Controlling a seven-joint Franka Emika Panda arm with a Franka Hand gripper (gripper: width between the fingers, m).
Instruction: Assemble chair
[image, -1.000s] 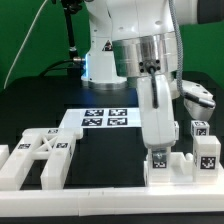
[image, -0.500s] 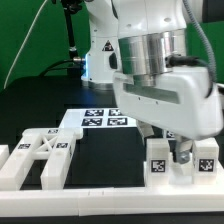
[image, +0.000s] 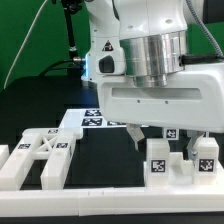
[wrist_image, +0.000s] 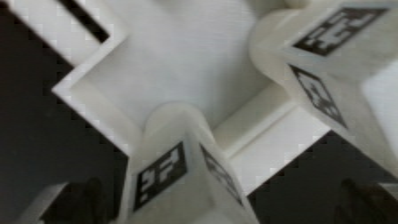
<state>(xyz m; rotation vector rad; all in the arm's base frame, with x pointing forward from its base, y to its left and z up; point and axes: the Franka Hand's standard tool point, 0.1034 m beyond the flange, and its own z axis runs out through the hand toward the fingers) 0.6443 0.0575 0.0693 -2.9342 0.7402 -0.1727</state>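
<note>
No words, numbers or brand names are showing legibly. Only coded black-and-white square tags are appearing, on the chair pieces (image: 158, 166) (wrist_image: 164, 172) and on the marker board (image: 104, 118). A small dark label on the robot body (image: 104, 62) is looking too tiny to read.

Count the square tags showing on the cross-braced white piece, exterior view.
3. On the cross-braced piece, one tag sits toward the exterior view's left, another tag toward its right, and a third on the piece's back edge. Hidden faces may carry more.
</note>
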